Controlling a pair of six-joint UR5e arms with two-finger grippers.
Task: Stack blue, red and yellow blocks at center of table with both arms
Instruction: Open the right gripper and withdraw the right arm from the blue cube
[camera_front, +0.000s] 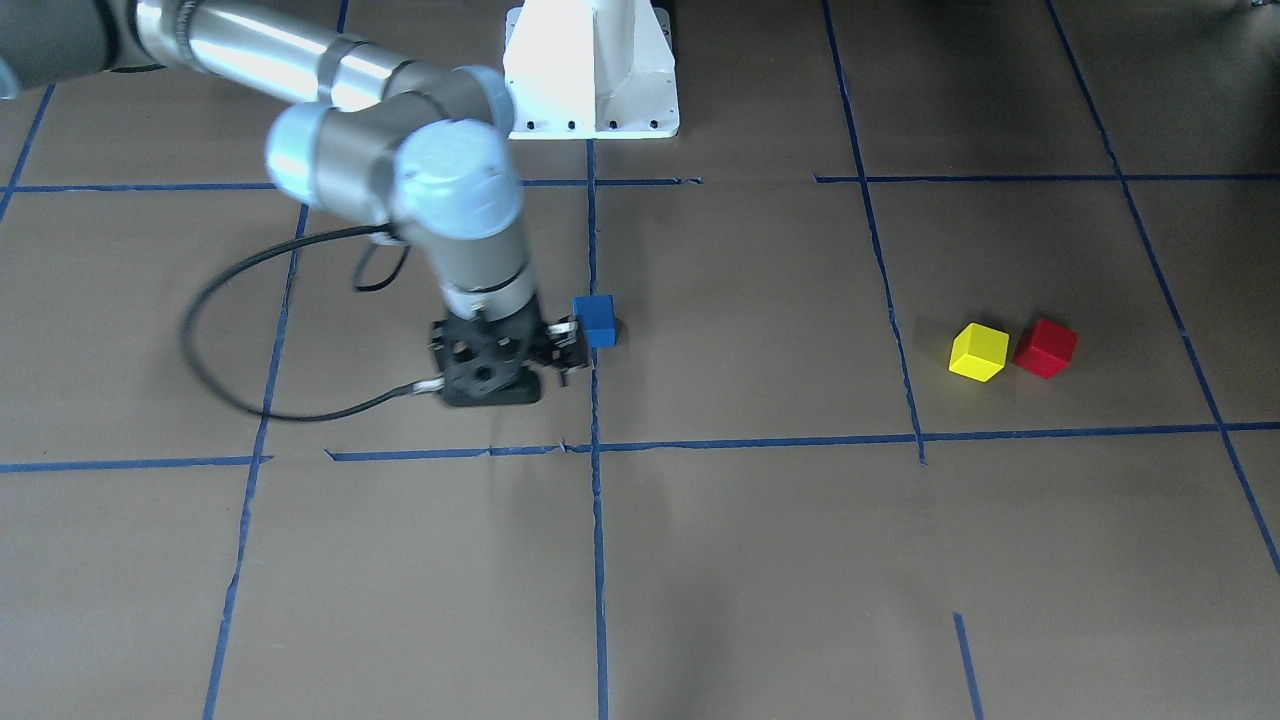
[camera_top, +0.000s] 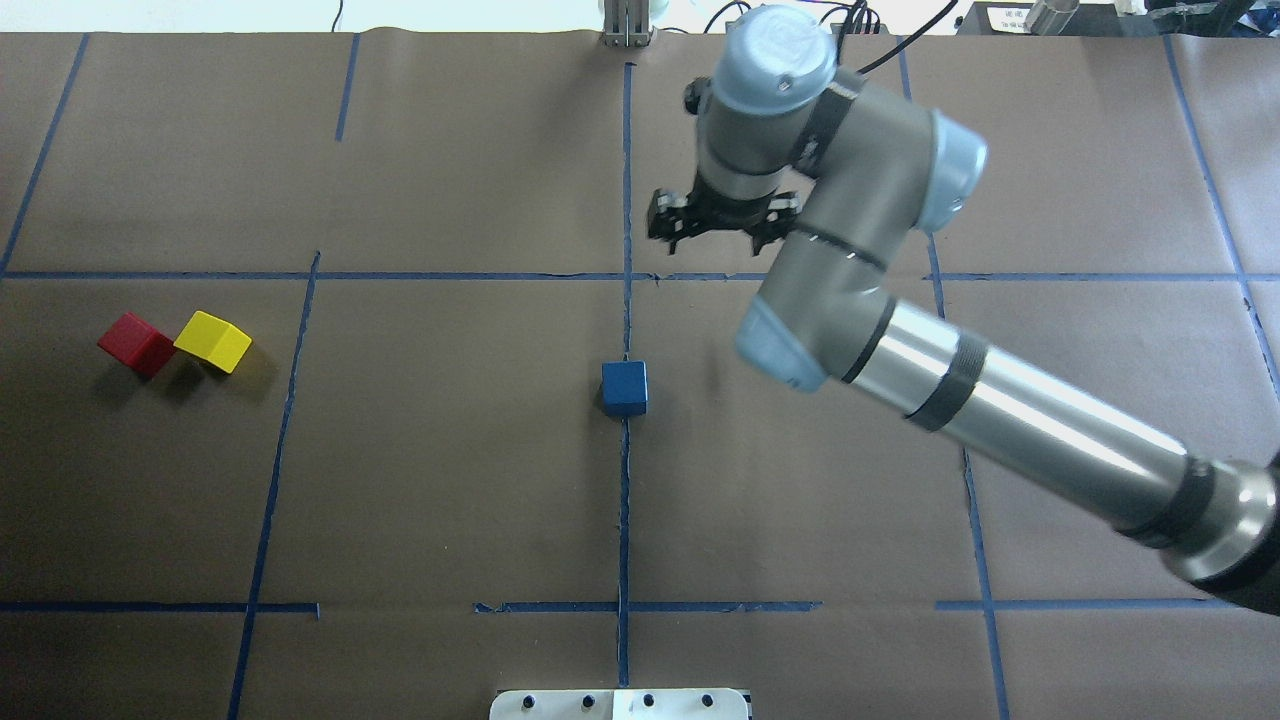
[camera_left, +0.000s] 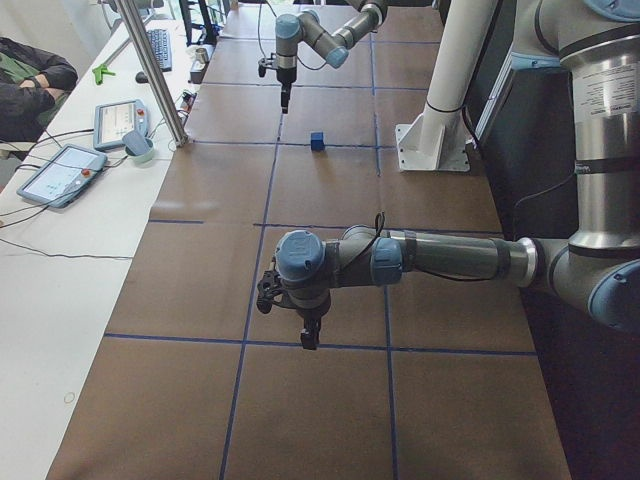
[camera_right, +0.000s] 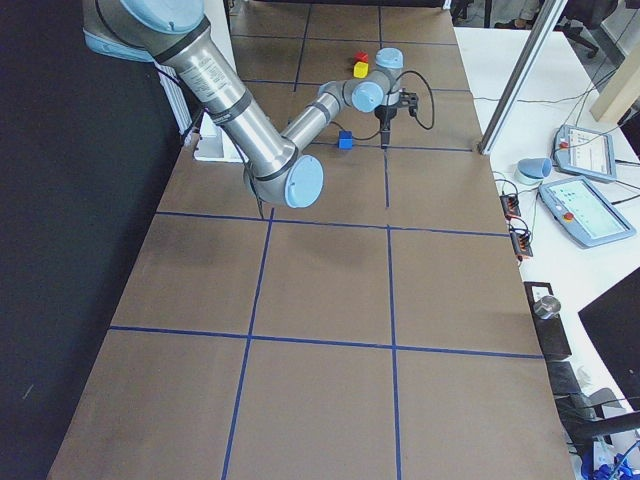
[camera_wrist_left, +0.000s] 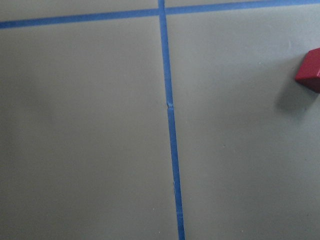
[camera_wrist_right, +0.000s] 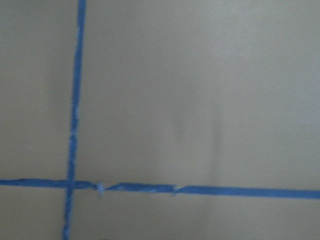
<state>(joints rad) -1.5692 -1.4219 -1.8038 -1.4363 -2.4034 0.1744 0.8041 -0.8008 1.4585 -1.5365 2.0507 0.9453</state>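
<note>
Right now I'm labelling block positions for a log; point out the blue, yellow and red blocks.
blue block (camera_top: 624, 382): overhead view, top face.
yellow block (camera_top: 208, 334): overhead view, top face.
red block (camera_top: 129, 335): overhead view, top face.

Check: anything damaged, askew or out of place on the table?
Minor only: in the overhead view, the lowest dark-blue tape line is torn and gapped. The small red cube and yellow cube sit skewed to the grid.

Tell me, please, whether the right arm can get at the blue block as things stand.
Probably yes: the right hand hangs open close by the blue block, which stands alone on the table with nothing between them.
</note>
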